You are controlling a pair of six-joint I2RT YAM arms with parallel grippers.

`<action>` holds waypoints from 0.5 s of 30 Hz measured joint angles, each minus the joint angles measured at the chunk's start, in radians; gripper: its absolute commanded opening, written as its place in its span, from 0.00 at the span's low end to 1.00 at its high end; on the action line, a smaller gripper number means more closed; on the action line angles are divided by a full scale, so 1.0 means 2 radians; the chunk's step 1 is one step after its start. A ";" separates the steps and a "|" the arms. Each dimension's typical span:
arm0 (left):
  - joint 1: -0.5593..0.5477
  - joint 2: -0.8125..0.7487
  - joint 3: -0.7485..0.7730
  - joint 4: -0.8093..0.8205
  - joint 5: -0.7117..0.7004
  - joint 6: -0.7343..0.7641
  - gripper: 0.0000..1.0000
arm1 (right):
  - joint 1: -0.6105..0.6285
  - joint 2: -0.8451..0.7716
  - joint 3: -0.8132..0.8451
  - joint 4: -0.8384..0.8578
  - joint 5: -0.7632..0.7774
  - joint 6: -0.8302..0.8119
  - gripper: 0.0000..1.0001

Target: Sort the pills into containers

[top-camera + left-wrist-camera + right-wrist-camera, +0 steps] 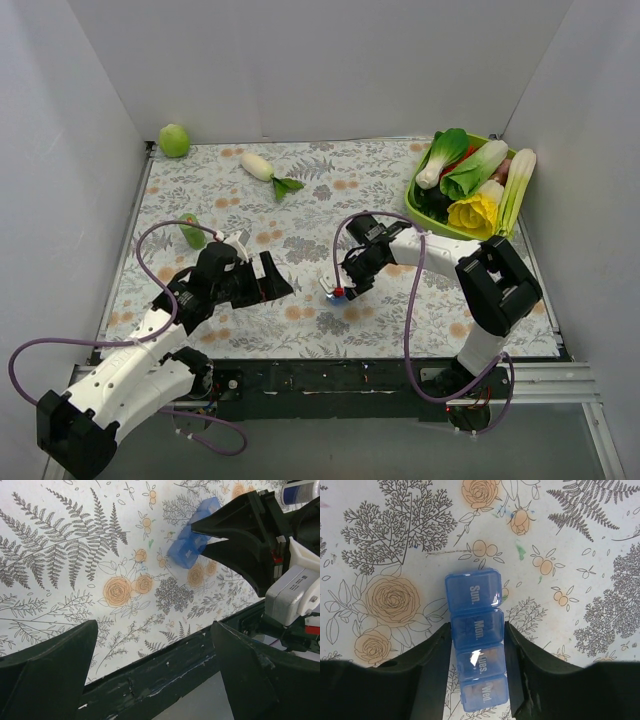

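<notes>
While the left gripper (pixel 154 625) hangs wide open w/ nothing in it, the right gripper (pixel 477 629) is narrowed onto the containers (pixel 479 645), a blue strip lying mid-table (pixel 600 555), jaws against both long sides at Mon./Tues. Prob. light, stiff, slick plastic, so a gentle squeeze on the side walls seems best.

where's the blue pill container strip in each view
top external: container strip at centre, at the right gripper tips.
left wrist: upper middle, partly behind that gripper.
right wrist: bottom centre, between its fingers.
shared landmark: the right gripper.
</notes>
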 measured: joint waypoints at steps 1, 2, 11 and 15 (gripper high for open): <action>0.000 -0.001 -0.005 0.005 0.001 -0.002 0.98 | 0.000 0.002 0.002 0.000 0.000 0.002 0.38; 0.000 -0.001 -0.010 0.011 0.004 -0.004 0.98 | 0.000 0.003 0.005 0.000 0.000 0.004 0.36; 0.000 0.007 -0.101 0.134 0.063 -0.039 0.96 | 0.001 -0.009 -0.002 0.013 0.006 0.062 0.26; 0.000 0.057 -0.148 0.239 0.093 -0.079 0.96 | 0.001 -0.060 -0.052 0.048 0.013 0.115 0.25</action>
